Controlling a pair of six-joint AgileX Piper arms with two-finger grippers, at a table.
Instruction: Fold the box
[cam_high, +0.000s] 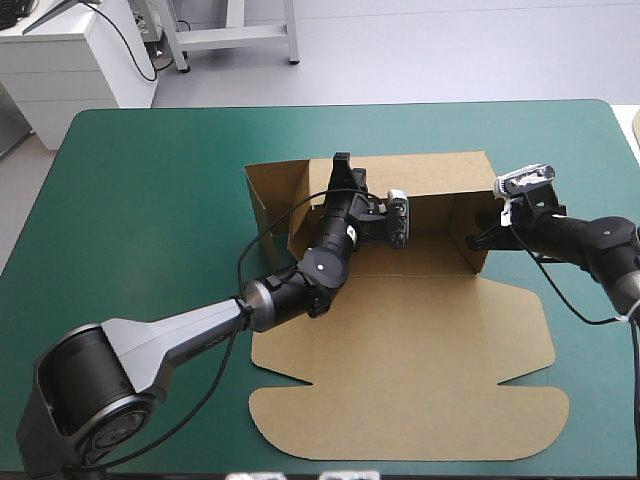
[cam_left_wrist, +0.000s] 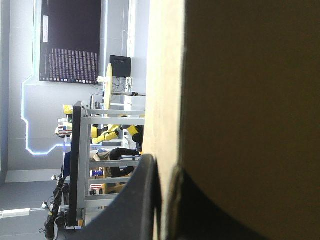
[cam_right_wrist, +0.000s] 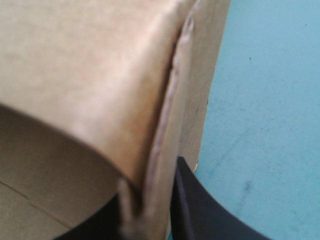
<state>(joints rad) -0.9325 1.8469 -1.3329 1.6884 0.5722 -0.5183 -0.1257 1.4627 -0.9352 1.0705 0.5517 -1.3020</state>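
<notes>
The brown box (cam_high: 400, 340) lies mid-table. Its back and side walls stand raised, and the wide lid panel lies flat toward the near edge. My left gripper (cam_high: 343, 172) reaches over the back wall near its middle. In the left wrist view the gripper (cam_left_wrist: 165, 172) is shut on the box, the wall's edge (cam_left_wrist: 167, 75) upright between the black fingers. My right gripper (cam_high: 484, 238) is at the right side wall. In the right wrist view that gripper (cam_right_wrist: 150, 202) is shut on the box, with a doubled board edge (cam_right_wrist: 172, 100) pinched between its fingers.
The teal-green cover (cam_high: 150, 200) lies bare to the left of the box and along the far edge. A narrower strip of cover (cam_right_wrist: 265, 100) shows right of the box. The lid's rounded flap (cam_high: 400, 425) reaches close to the table's near edge.
</notes>
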